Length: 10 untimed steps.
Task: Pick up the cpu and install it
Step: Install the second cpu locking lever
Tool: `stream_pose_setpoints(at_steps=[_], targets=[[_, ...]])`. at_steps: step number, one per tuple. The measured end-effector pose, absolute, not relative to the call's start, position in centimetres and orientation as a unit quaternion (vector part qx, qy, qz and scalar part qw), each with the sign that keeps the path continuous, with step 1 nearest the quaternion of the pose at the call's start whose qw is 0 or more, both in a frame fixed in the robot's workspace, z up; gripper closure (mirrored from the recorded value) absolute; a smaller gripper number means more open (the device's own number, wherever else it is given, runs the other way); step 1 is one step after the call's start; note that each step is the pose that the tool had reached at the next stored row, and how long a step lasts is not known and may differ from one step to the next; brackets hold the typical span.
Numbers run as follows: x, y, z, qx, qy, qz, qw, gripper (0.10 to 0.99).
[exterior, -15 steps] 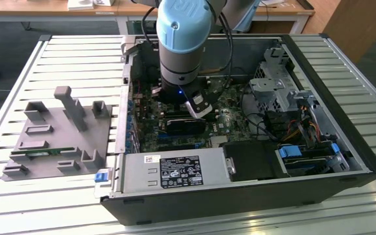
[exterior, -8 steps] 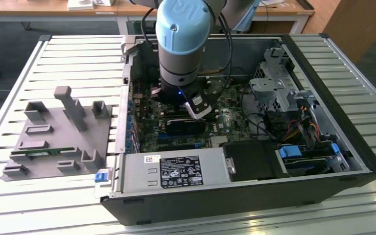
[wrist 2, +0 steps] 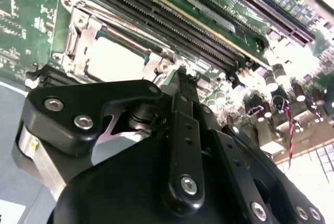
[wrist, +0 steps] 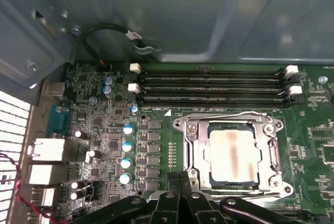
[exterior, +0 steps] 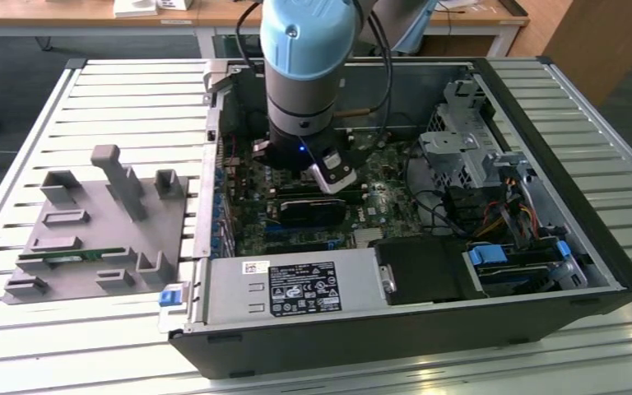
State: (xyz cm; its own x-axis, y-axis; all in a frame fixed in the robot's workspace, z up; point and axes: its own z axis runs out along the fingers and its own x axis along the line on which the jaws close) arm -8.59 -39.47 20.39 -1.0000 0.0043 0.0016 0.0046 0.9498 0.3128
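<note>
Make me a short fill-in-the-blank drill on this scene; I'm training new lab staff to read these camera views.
1. In the first wrist view the cpu lies inside the metal frame of the ____ on the motherboard.
2. In the exterior view the arm reaches down into the open computer ____.
3. The grey tray rests outside the case, toward the exterior view's ____.
4. The four long memory slots beside the cpu are ____.

Missing words: socket; case; left; empty
</note>
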Motion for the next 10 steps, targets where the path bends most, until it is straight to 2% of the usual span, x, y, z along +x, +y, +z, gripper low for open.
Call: stream_pose_setpoints(at_steps=[10], targets=[[-8.6,-39.4,21.6,-0.002,-0.987,-0.158,0.000,0.980]])
